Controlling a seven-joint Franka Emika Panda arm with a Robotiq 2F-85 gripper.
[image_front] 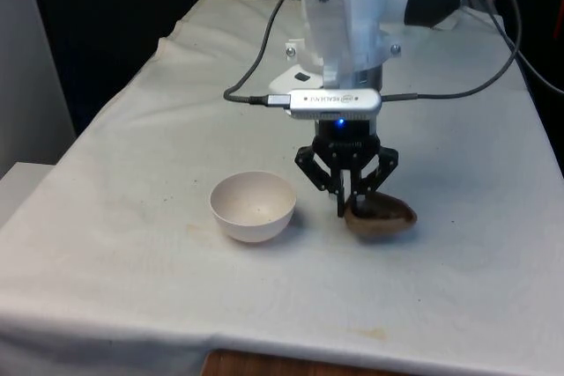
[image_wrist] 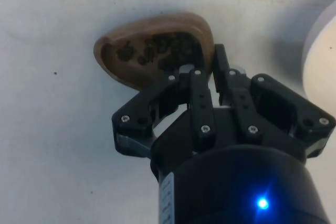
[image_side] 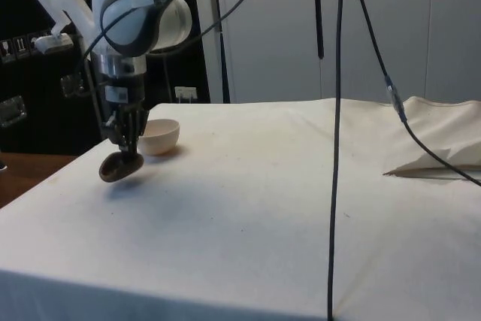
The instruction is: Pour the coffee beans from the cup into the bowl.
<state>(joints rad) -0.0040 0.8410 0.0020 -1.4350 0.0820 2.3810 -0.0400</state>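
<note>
Gripper point(image_front: 349, 206) stands low over the table, pointing straight down, and its two black fingers point(image_wrist: 195, 85) are pressed together on the rim of the brown wooden cup point(image_front: 381, 216). In the wrist view one finger is on the inner side of the rim and the other finger is on the outer side, so the jaws are narrow, with only the thin wall of the cup between them. The cup is shallow and has a rounded, almost triangular shape. Coffee beans point(image_wrist: 152, 51) lie inside it as a dark heap, gathered near the side where the fingers grip.

In the side view the cup point(image_side: 119, 168) hangs under the gripper point(image_side: 128, 152) and is a little above the white cloth point(image_side: 248, 186), with a soft shadow on the cloth below it. It is slightly tilted there. In the front view I cannot tell if its bottom touches the cloth or not.

A white bowl point(image_front: 253, 206) stands upright on the cloth near the cup, on the front view's left of it, and the two are apart, not touching. The inside of the bowl looks pale, with only some tiny dark specks. In the side view the bowl point(image_side: 158, 136) is just behind the gripper.

A black cable point(image_front: 256, 68) runs from the wrist and hangs in a curve over the table.
</note>
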